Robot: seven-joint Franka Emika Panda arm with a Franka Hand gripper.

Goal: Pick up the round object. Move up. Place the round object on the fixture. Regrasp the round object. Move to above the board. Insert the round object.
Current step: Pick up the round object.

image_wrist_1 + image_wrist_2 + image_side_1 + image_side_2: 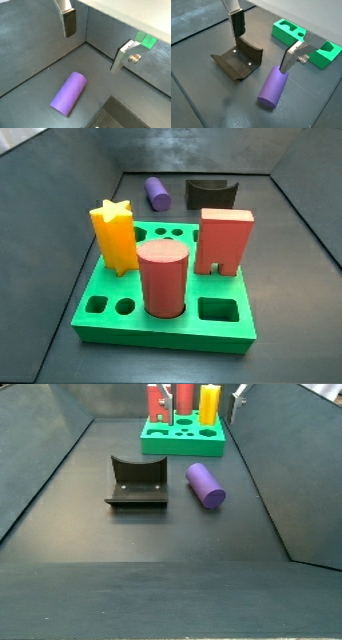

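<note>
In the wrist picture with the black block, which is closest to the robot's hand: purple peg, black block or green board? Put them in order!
The hand hangs open above the floor.
1. Round object, lying under one finger.
2. Fixture, beside the other finger; nearly a tie.
3. Board, farthest back.

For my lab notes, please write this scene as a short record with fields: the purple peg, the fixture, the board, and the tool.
round object: purple peg, lying on its side on the floor, not held
fixture: black block with a curved notch, beside the peg, apart from it; notch holds nothing
board: green, carrying a yellow star piece, a salmon-red cylinder and a red block, all upright
tool: gripper above the floor, fingers apart, nothing between them
</note>
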